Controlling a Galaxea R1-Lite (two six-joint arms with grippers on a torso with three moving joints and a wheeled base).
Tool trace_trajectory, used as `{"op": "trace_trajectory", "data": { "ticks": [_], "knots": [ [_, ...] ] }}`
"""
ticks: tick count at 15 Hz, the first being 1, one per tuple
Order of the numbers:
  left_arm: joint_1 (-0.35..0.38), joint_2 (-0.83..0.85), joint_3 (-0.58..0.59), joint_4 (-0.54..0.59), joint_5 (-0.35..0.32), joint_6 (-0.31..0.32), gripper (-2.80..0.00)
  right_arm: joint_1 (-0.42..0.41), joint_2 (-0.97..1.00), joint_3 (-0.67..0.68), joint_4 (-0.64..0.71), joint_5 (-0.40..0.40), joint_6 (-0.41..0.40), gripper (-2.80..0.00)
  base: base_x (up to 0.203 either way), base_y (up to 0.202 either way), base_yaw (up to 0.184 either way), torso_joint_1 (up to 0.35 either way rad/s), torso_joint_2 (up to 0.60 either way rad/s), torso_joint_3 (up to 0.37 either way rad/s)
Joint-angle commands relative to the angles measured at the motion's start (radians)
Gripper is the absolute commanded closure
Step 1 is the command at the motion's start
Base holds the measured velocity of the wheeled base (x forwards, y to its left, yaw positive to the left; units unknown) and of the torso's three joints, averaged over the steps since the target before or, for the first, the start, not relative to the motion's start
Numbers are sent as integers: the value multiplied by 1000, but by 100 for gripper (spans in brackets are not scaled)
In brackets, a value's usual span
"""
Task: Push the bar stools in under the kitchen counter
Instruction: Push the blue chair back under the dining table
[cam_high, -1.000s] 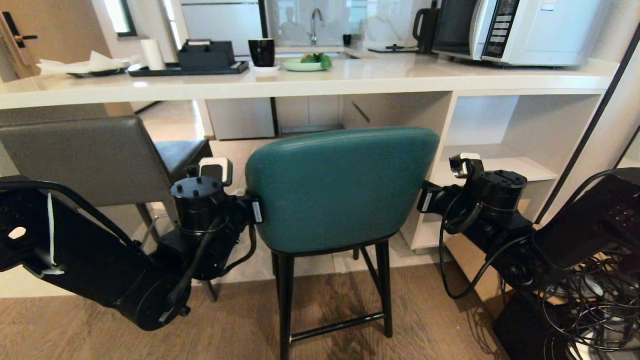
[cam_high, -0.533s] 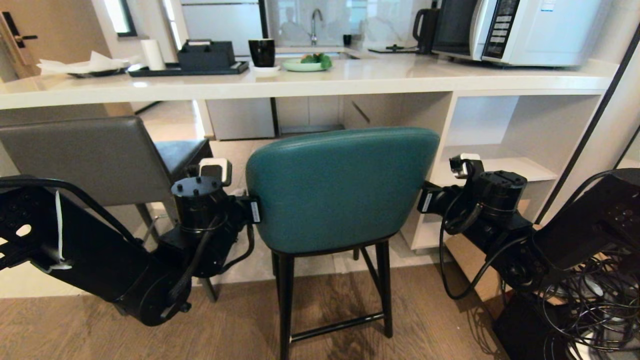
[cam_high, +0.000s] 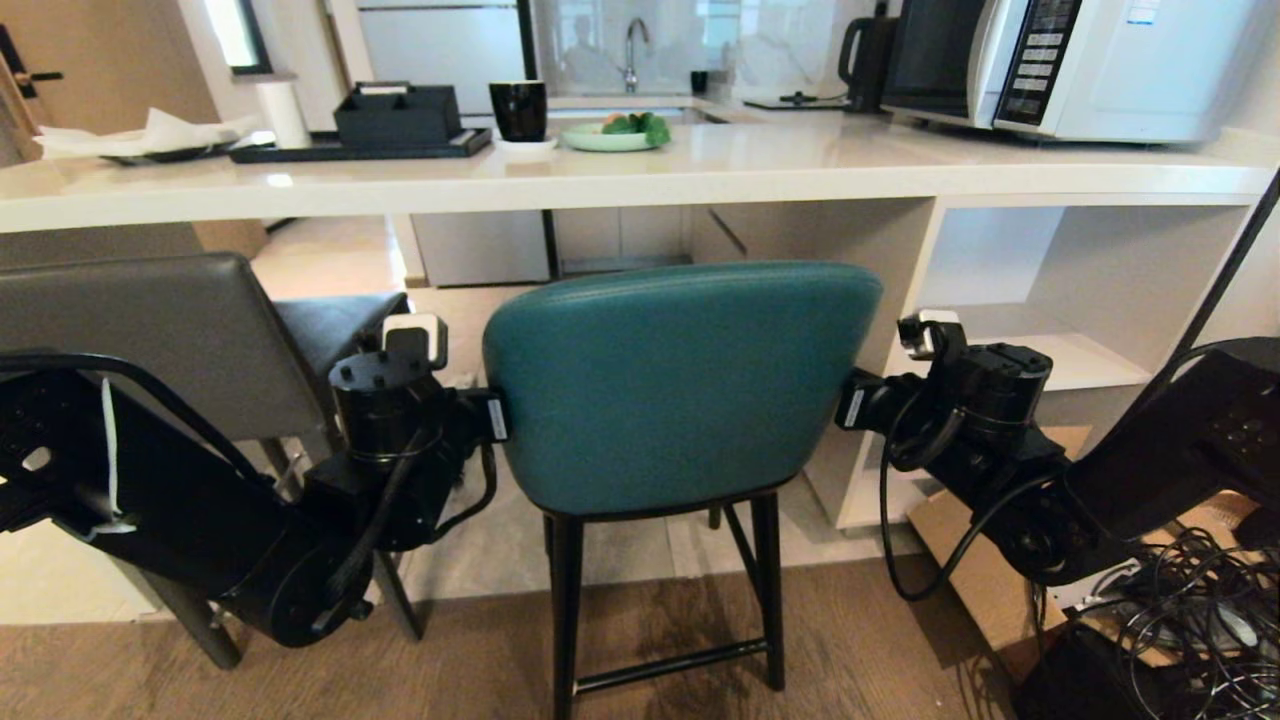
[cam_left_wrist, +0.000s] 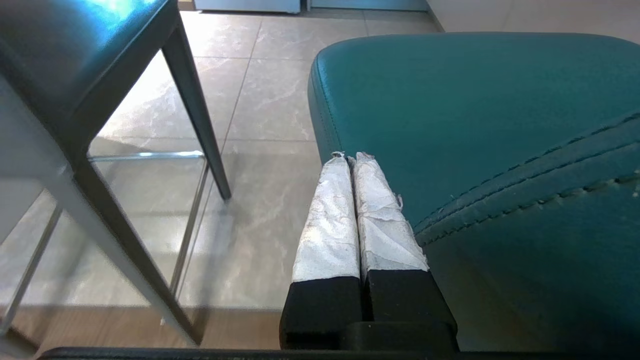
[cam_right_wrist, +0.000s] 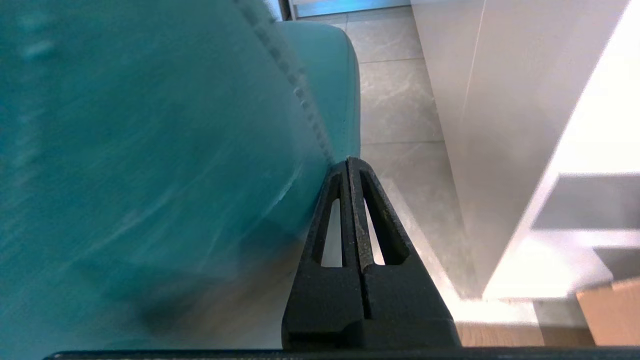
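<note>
The teal bar stool (cam_high: 680, 385) stands in the middle, its curved back toward me and its seat facing the kitchen counter (cam_high: 600, 175). My left gripper (cam_left_wrist: 350, 156) is shut, its taped fingers lying against the left side of the teal back. My right gripper (cam_right_wrist: 348, 161) is shut too, pressed on the right side of the teal back (cam_right_wrist: 150, 125). In the head view the left gripper (cam_high: 495, 415) and right gripper (cam_high: 848, 405) flank the backrest. The dark grey bar stool (cam_high: 150, 340) stands at the left, partly under the counter.
White open shelving (cam_high: 1060, 300) sits under the counter at the right, close to my right arm. On the counter are a microwave (cam_high: 1080, 60), a black cup (cam_high: 518, 108), a green plate (cam_high: 608, 135) and a black tray (cam_high: 360, 148). Cables (cam_high: 1190, 640) lie at bottom right.
The whole view has shifted: counter and shelving look nearer, and the grey stool sits further left and lower. The teal stool stays between both shut grippers.
</note>
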Motion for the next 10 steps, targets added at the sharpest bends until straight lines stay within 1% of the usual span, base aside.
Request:
{"op": "trace_trajectory", "data": {
  "ticks": [1, 6, 10],
  "knots": [
    [0, 0, 0, -4, 1, 0, 0, -1, -1, 3, -8, -2, 0, 0, 193, 0, 2, 0, -1, -1],
    [9, 0, -2, -3, -1, 1, 0, 1, -5, 24, -15, 0, -2, 0, 190, 0, 2, 4, 2, 1],
    [15, 0, -2, -3, -1, 1, 0, 8, -15, 64, -56, -2, -15, 0, 192, 0, 2, 2, 1, 2]
  ]
}}
